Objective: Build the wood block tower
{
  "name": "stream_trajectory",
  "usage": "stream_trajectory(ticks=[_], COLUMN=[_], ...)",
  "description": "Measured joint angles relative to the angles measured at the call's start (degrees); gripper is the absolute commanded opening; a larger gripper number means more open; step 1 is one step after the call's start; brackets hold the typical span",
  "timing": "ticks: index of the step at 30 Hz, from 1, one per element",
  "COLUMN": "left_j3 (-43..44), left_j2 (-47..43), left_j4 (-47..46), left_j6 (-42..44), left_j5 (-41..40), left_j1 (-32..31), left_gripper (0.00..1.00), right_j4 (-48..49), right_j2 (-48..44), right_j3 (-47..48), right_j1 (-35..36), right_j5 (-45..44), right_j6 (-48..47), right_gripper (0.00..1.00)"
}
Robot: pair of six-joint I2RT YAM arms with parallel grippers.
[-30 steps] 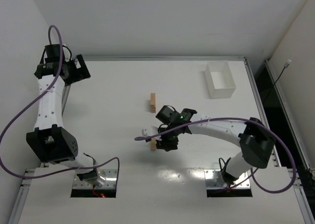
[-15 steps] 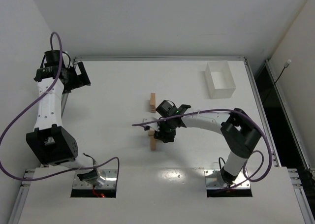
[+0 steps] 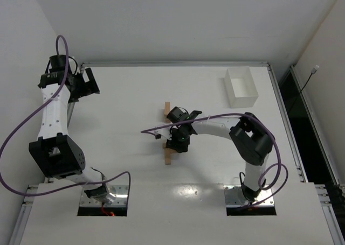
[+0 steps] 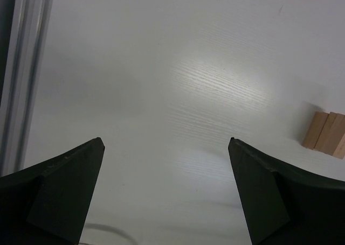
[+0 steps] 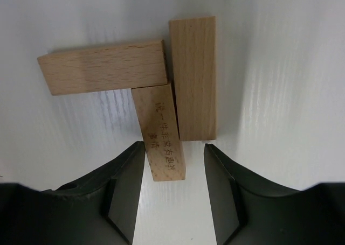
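Three wood blocks lie flat and touching under my right gripper: one crosswise, one lengthwise, and an engraved one, slightly tilted. The engraved block's near end lies between the jaws, against the left finger, with a gap to the right finger. The jaws are partly open. From above, that gripper is down at the table top, mid-table, with a block poking out in front of it and a small tower behind. My left gripper stands wide open over bare table at the far left.
A white bin stands at the back right. Block ends show at the right edge of the left wrist view. A raised metal rail runs along the table's back and sides. The right arm's purple cable loops over the middle.
My right gripper has moved a little back and left, its elbow swinging in toward the middle, so the front block now pokes out in front of it. The left gripper has turned slightly.
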State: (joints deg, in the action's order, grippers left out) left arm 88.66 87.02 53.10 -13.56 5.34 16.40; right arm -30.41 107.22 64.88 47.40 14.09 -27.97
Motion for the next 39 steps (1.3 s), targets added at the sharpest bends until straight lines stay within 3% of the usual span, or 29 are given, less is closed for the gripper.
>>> stream_trajectory(ticks=[4,10,14,22,27,32,35,39], left_j3=[0.37,0.85,0.85,0.85,0.20,-2.01,-2.84,-4.07], left_j2=[0.81,2.19,2.56,2.60,1.18,-3.08,-5.79,-9.40], left_j4=[0.09,0.04,0.09,0.02,-0.72,-1.90,-2.97,-4.70], left_j6=[0.02,0.02,-0.02,-0.70,-2.12,-4.48,-5.05,-6.93], left_j5=[0.00,0.24,0.39,-0.31,-2.95,-5.49,-6.32,-7.48], left_j1=[0.68,1.99,2.08,2.08,2.08,2.08,2.08,2.08], left_gripper=[1.00,1.00,1.00,1.00,1.00,1.00,1.00,1.00], right_j4=[-0.66,-1.53,-1.31,-2.19,-6.12,-9.88,-11.30,-10.93], right_j2=[0.48,0.48,0.07,-6.49,-12.87,-12.28,-9.97,-9.73], right_j3=[0.52,0.26,-0.83,-5.57,-2.99,7.85,20.33,28.41], right_j1=[0.44,2.69,4.00,6.27,6.93,3.19,1.01,-0.02], right_j5=[-1.03,-3.28,-4.55,-6.78,-7.34,-11.15,-15.67,-19.98], right_j6=[-0.02,-0.07,0.02,2.64,7.69,17.09,26.62,37.94], right_gripper=[0.44,0.32,0.00,0.00,0.00,0.00,0.00,0.00])
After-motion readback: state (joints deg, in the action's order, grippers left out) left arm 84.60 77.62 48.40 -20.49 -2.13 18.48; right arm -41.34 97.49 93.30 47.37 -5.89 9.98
